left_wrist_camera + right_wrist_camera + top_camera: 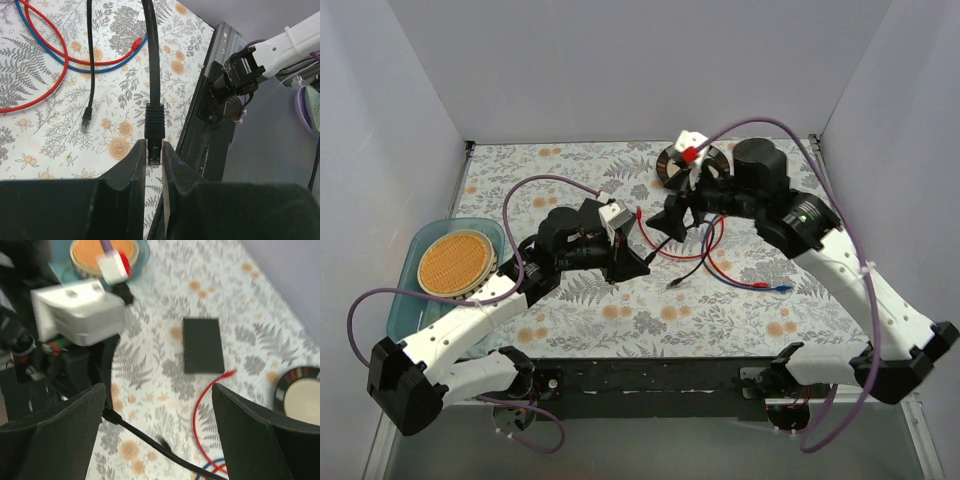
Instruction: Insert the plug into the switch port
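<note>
Black plug [154, 122] clamped by left gripper [154, 152] | right gripper [159, 407] spread wide

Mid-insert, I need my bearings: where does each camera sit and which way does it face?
Top external: above and behind the bases, looking down on the table; both arms show, left end effector and right end effector close together mid-table.
Left wrist: on the left arm, facing down toward the table's near edge; its fingers shut on the plug.
Right wrist: on the right arm, looking down at the switch; its fingers stand open at the bottom.
Shared: the red cable shows in all three.
</note>
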Controlling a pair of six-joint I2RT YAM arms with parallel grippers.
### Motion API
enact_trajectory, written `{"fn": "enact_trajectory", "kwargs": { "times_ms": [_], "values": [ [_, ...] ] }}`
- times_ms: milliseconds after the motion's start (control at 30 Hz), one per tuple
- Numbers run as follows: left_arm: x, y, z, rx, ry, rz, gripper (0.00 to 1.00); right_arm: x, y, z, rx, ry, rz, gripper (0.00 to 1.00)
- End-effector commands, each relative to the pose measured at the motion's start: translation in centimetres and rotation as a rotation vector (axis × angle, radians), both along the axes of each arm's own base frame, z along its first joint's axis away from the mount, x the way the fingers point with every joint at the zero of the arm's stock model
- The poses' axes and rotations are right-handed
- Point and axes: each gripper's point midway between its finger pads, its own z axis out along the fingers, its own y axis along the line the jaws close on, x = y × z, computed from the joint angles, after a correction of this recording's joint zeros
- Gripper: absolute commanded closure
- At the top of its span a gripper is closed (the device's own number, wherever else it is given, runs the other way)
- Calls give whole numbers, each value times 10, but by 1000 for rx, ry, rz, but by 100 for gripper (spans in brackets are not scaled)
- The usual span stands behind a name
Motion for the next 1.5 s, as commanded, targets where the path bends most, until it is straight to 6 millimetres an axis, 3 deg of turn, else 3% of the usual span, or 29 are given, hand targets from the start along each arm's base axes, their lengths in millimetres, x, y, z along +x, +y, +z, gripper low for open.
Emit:
{"fn": "enact_trajectory", "kwargs": {
  "times_ms": [0,133,300,533,633,900,1200,1267,1300,1333,1467],
  "values": [
    [1,4,22,-2,-67,9,100,5,-3,-61,-242,81,23,8],
    [8,3,4,62,-41,20,100,11,-1,-96,-356,91,-3,9],
    [8,2,-13,106,-9,3,100,4,7,-112,-392,104,38,10],
    [8,4,-14,117,-19,10,100,2,2,-126,-443,128,40,12],
    [7,4,-10,109,-23,2,100,2,1,-136,-474,122,25,9],
    [4,2,-10,107,-21,-14,100,-15,10,-152,-506,124,85,7],
    [6,5,-6,100,-41,9,100,-27,16,-171,-516,202,142,25],
    [8,6,-3,91,-52,28,100,-31,15,-179,-528,233,154,39],
    [8,7,1,82,-65,33,100,-31,15,-182,-534,239,156,52],
    [8,8,0,81,-69,39,100,-32,14,-184,-539,246,156,55],
    [9,17,12,52,-129,88,100,-35,12,-183,-525,242,158,52]
  ]
}}
